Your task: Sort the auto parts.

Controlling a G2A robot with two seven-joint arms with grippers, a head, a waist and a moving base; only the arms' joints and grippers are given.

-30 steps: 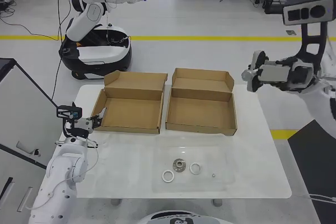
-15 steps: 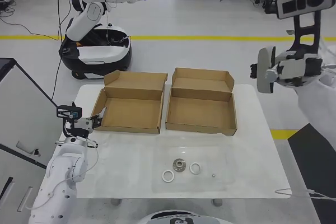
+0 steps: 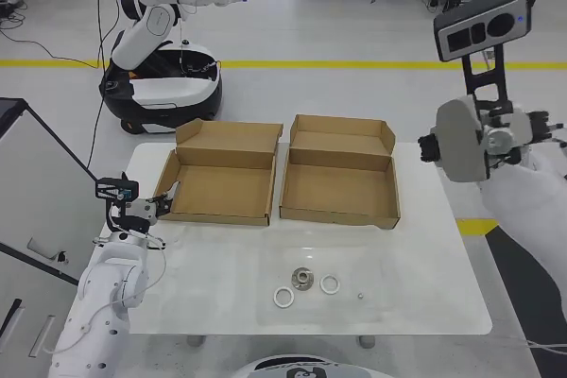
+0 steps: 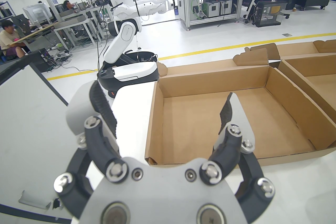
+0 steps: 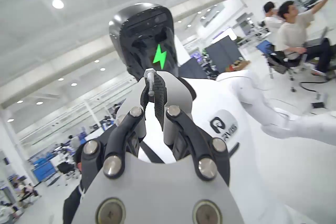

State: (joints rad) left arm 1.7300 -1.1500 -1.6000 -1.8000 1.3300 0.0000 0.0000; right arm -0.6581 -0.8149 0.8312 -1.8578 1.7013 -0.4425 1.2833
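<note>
- Top view: white desk [image 3: 425, 274] mid-frame on a pale floor crossed by a yellow line; left box [image 3: 217, 184] and right box [image 3: 338, 189], open cardboard, side by side in the upper half.
- Lower centre, on the desk: metal hub [image 3: 302, 279] between larger white ring [image 3: 283, 299] and smaller white ring [image 3: 330, 283]; tiny part [image 3: 361, 295] off to the right.
- Left end effector [image 3: 161, 203] at middle left, just beside the left box; right end effector [image 3: 427, 148] at upper right.
- Left wrist view: left end effector [image 4: 164, 107] spread wide, gripping nothing, left box [image 4: 197, 125] beyond.
- Right wrist view: right end effector [image 5: 153, 83] clamped on a bolt [image 5: 150, 82], ceiling lights behind.
</note>
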